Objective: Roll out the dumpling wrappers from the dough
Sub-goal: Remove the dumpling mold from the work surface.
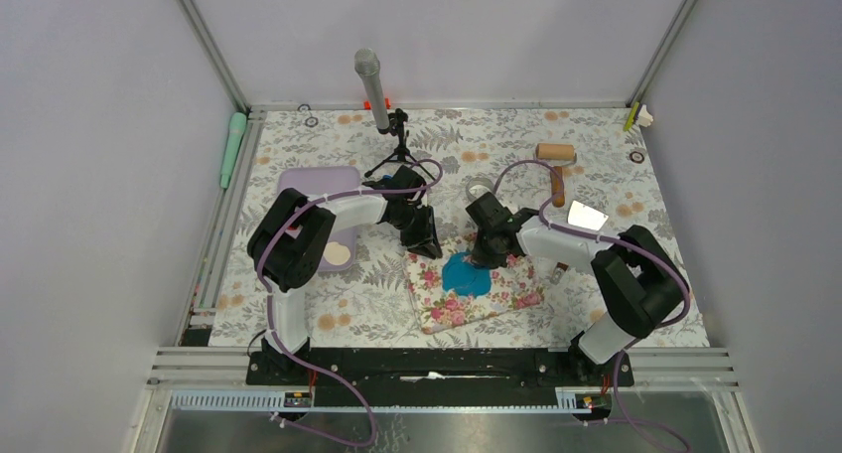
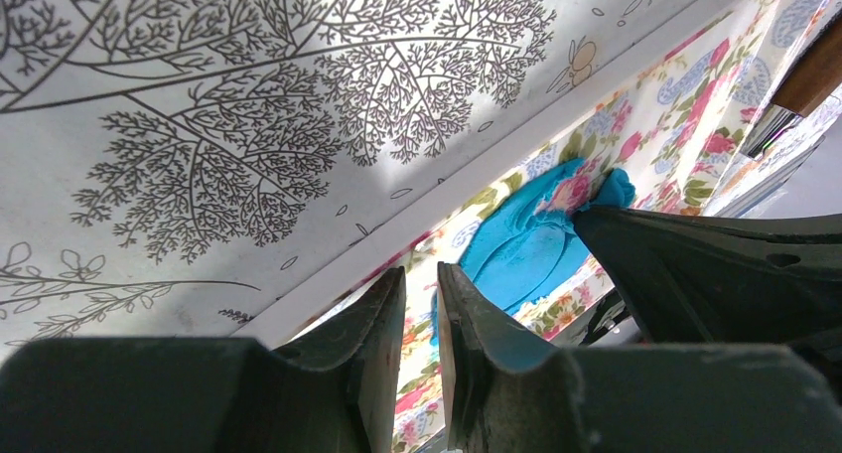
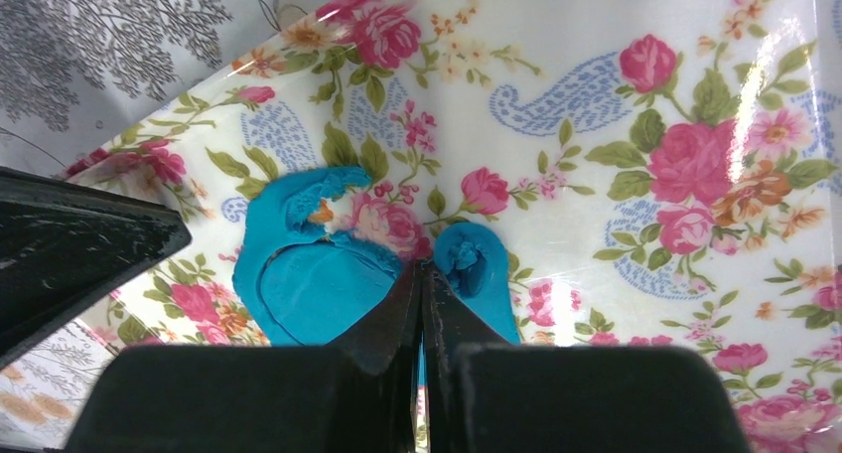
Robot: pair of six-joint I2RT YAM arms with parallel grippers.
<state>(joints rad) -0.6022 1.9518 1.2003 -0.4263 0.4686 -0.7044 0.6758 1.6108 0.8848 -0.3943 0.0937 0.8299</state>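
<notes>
Left rail: a mint-green tool (image 1: 233,147) is seen lying along the frame, off the table cover.
Tray: a lavender tray (image 1: 298,183) is set on the leaf-print table cover (image 1: 348,309); a pale cream disc (image 1: 338,254) lies at its near right corner.
Microphone: a grey microphone (image 1: 368,75) is held tilted on a small black tripod (image 1: 398,153) at the far side.
Left gripper (image 1: 425,242): it is lowered at the far left corner of the floral mat (image 1: 447,309). Its fingers (image 2: 382,309) are parted by a narrow slit, and nothing is seen between them.
Dough (image 1: 465,274): a bright blue, ragged-edged flat sheet is spread on the far middle of the mat, with a small rolled lump (image 3: 475,259) just to its right.
Right gripper (image 3: 422,269): its fingers are pressed fully together, with the tips set down between sheet and lump and touching the clay. Whether a sliver is pinched cannot be told.
Metal ring (image 1: 480,188): it is placed just beyond the right gripper.
Wooden roller (image 1: 555,153): it is laid at the far right, well apart from the mat, with its handle pointing nearward.
Glossy white piece (image 1: 586,216): it is seen near the roller's handle.
</notes>
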